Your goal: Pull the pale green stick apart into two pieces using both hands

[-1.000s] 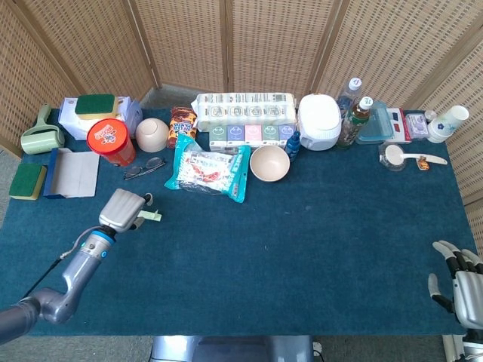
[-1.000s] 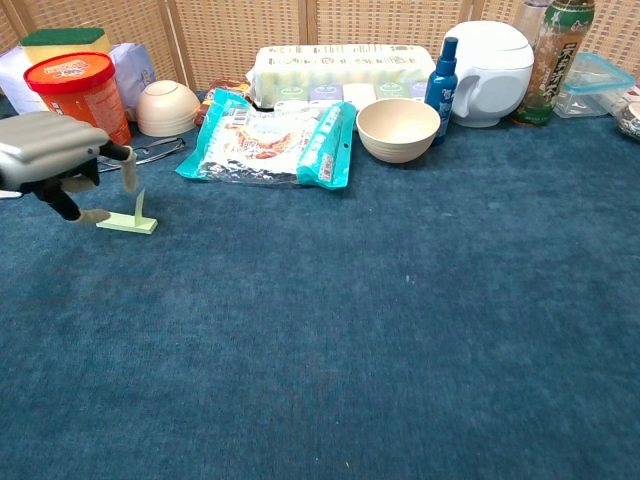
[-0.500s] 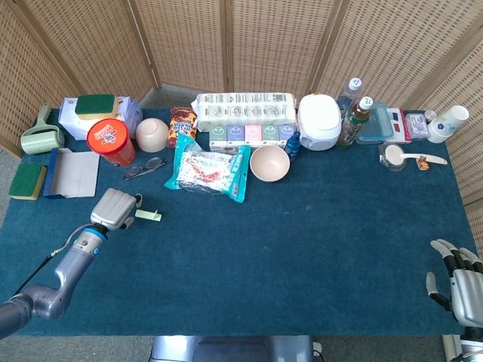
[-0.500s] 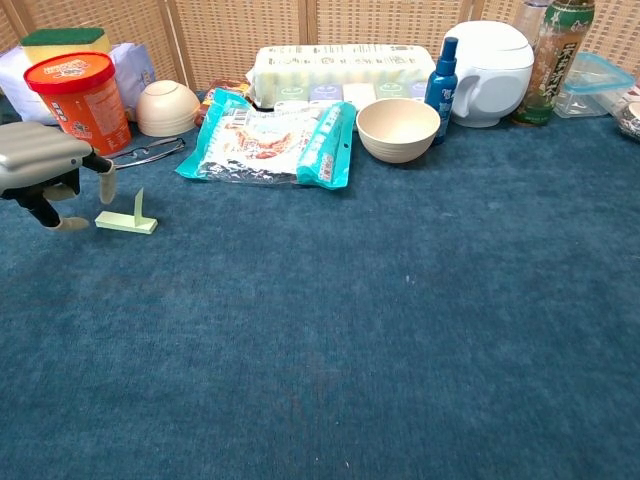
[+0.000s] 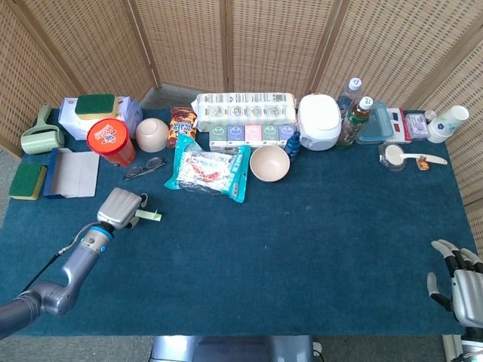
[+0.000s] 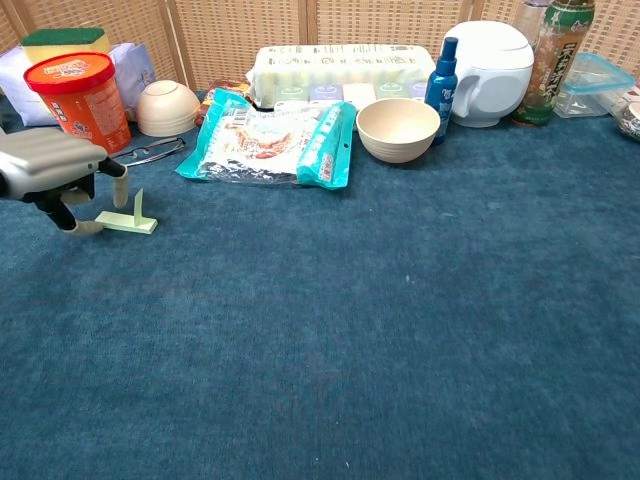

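The pale green stick (image 5: 149, 216) (image 6: 128, 222) lies on the blue cloth at the left, with a thin part standing up from its flat base. My left hand (image 5: 121, 208) (image 6: 50, 165) is just left of it, fingers apart. In the chest view, one fingertip (image 6: 120, 192) hangs beside the upright part and the thumb tip (image 6: 86, 227) sits at the stick's left end, with no grip visible. My right hand (image 5: 456, 283) rests open with spread fingers at the table's near right corner, far from the stick. The chest view does not show it.
Glasses (image 5: 144, 167), a red tub (image 5: 110, 141) and a small bowl (image 5: 152, 133) stand behind the stick. A snack bag (image 5: 207, 171) and a beige bowl (image 5: 269, 163) lie to its right. More containers line the back edge. Bare cloth (image 5: 302, 249) spans the middle and front.
My left hand drew back to the left, then came right again to the stick's end. The stick has stayed where it was. The right hand is still.
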Robot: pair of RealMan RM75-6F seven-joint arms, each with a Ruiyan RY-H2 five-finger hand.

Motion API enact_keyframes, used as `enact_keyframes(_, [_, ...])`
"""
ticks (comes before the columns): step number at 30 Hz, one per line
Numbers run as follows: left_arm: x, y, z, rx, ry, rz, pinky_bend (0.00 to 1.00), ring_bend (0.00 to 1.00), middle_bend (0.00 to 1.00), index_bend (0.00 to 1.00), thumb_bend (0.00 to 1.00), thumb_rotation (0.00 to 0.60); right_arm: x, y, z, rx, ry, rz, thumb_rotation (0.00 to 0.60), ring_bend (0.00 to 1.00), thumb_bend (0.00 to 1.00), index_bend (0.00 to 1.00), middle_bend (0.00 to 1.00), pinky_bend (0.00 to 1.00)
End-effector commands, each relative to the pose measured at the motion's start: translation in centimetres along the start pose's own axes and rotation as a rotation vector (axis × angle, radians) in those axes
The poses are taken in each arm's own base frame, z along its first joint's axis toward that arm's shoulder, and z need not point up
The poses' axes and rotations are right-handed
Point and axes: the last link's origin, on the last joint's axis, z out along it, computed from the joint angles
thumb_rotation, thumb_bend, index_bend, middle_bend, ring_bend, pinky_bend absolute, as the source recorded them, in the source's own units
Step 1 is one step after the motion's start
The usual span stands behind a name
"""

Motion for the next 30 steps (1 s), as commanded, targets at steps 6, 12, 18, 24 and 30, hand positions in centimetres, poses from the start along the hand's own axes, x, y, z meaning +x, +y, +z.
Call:
enact_keyframes(6, [-0.07, 0.02, -0.06, 0.003, 0.001, -0.003, 0.90, 0.92, 0.95, 0.44, 0.27, 0.600, -0.05, 0.09, -0.11, -0.003, 0.001, 0.001, 0.600, 0.29, 0.52, 0.20, 0.23, 0.17])
enact_keyframes(12, [-0.14, 0.08, -0.01, 0.006, 0.000, -0.010, 0.90, 0.92, 0.95, 0.45, 0.28, 0.600, -0.03, 0.13, -0.16, -0.005, 0.004, 0.003, 0.600, 0.29, 0.52, 0.20, 0.24, 0.17])
enact_keyframes(18, [-0.21, 0.09, 0.04, 0.008, -0.003, -0.011, 0.90, 0.92, 0.95, 0.45, 0.27, 0.600, -0.11, 0.25, -0.32, -0.011, 0.004, 0.004, 0.600, 0.29, 0.52, 0.20, 0.24, 0.17])
enact_keyframes(24, [-0.09, 0.16, 0.15, 0.009, -0.008, -0.014, 0.90, 0.92, 0.95, 0.45, 0.27, 0.600, -0.09, 0.29, -0.45, -0.013, 0.005, 0.007, 0.600, 0.29, 0.52, 0.21, 0.24, 0.17])
enact_keyframes(30, [-0.01, 0.20, 0.18, 0.011, -0.016, -0.010, 0.90, 0.92, 0.95, 0.48, 0.28, 0.600, -0.13, 0.41, -0.59, -0.017, 0.003, 0.007, 0.600, 0.30, 0.52, 0.21, 0.24, 0.17])
